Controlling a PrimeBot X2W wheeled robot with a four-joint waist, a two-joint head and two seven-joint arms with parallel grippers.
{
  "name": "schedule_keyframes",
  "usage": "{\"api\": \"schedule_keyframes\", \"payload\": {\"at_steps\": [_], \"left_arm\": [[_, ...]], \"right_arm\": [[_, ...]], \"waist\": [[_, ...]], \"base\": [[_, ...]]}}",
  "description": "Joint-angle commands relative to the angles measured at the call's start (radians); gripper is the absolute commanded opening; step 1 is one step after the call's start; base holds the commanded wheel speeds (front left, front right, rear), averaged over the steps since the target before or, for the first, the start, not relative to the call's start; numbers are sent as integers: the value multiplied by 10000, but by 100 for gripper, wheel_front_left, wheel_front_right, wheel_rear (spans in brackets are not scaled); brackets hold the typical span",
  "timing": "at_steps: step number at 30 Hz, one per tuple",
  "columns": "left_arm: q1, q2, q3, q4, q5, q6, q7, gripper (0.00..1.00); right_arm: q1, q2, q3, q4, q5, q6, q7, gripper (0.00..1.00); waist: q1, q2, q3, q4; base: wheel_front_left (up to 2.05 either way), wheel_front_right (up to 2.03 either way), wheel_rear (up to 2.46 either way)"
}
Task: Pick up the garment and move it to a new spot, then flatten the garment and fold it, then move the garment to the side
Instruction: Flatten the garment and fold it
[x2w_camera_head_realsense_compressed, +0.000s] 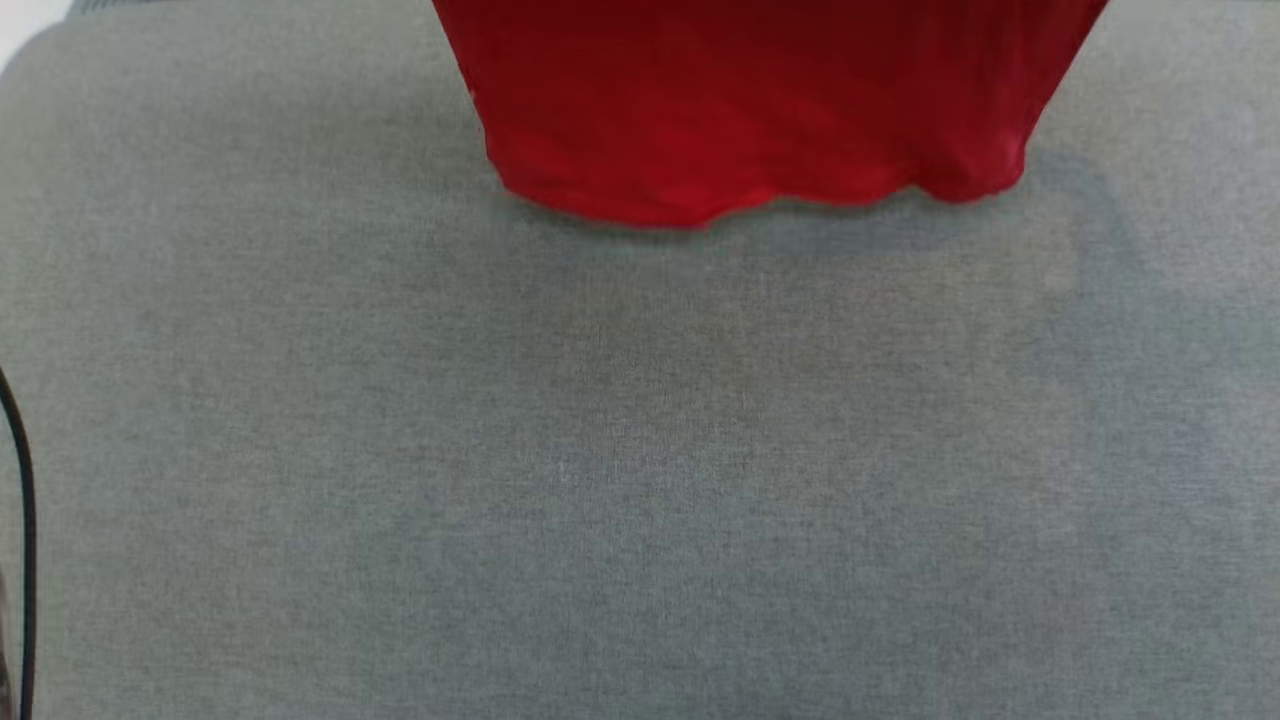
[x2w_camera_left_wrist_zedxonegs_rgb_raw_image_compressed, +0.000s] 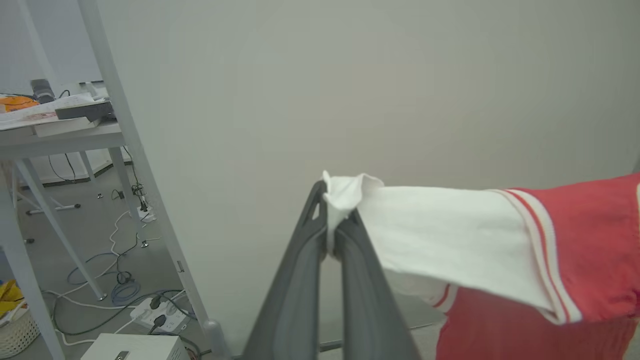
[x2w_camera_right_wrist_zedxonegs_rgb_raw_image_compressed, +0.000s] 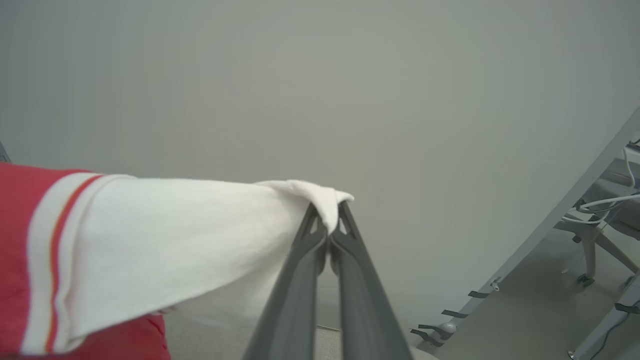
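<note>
**Left arm.** The left pincer (x2w_camera_left_wrist_zedxonegs_rgb_raw_image_compressed: 334, 210) is clenched on the tip of the left-side sleeve (x2w_camera_left_wrist_zedxonegs_rgb_raw_image_compressed: 450, 240). This white sleeve runs taut and nearly level toward the right of the left wrist view. It ends in red-white striped trim (x2w_camera_left_wrist_zedxonegs_rgb_raw_image_compressed: 545, 255), where the red body begins. A pale wall (x2w_camera_left_wrist_zedxonegs_rgb_raw_image_compressed: 350, 75) stands behind the pincer. At the far left of that view you see a metal-legged desk (x2w_camera_left_wrist_zedxonegs_rgb_raw_image_compressed: 65, 135) carrying papers, with cables (x2w_camera_left_wrist_zedxonegs_rgb_raw_image_compressed: 120, 280) and a power strip (x2w_camera_left_wrist_zedxonegs_rgb_raw_image_compressed: 155, 310) on the floor below.

**Centre.** In the head view a black cable (x2w_camera_head_realsense_compressed: 22, 520) runs along the left edge. The garment (x2w_camera_head_realsense_compressed: 760, 110) hangs at top centre, with its red hem low over the grey fabric-covered tabletop (x2w_camera_head_realsense_compressed: 640, 450). You cannot tell whether the hem touches the tabletop. A soft shadow lies just beside the hem on its right.

**Right arm.** The right pincer (x2w_camera_right_wrist_zedxonegs_rgb_raw_image_compressed: 328, 212) is clenched on the tip of the right-side sleeve (x2w_camera_right_wrist_zedxonegs_rgb_raw_image_compressed: 190, 240). This sleeve is stretched toward the left of the right wrist view, back to the red body. A slanted grey frame leg (x2w_camera_right_wrist_zedxonegs_rgb_raw_image_compressed: 565, 215) stands at the far right.
</note>
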Motion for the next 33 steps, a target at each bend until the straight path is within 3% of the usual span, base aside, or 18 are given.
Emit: {"api": "schedule_keyframes", "payload": {"at_steps": [1, 10, 17, 24, 33], "left_arm": [[-655, 119, -68, 348, 143, -81, -129, 0], [-4353, -141, -517, 3203, 803, -331, -1774, 0], [-5712, -446, -745, 5245, 1146, -430, -3593, 0], [-4886, -724, -1451, 6513, 997, -552, -4661, 0], [-1675, -907, -2287, 7261, 252, -579, -5556, 0]], "right_arm": [[-567, -15, 170, 300, -164, -6, -286, 0], [-4053, 443, 692, 3035, -1381, -6, -2589, 0], [-5314, 747, 895, 4987, -2138, -6, -4329, 0], [-4783, 1046, 1233, 6349, -2125, -6, -5272, 0], [-2281, 1041, 1822, 7297, -1262, -6, -5608, 0]], "waist": [[-1, 0, 1392, -71], [-1, 0, 2937, -104], [-1, 0, 3505, 19], [-1, 0, 3304, 176], [-1, 0, 1912, 252]], "base": [[0, 0, 0], [0, 0, 0], [0, 0, 0], [0, 0, 0], [0, 0, 0]]}}
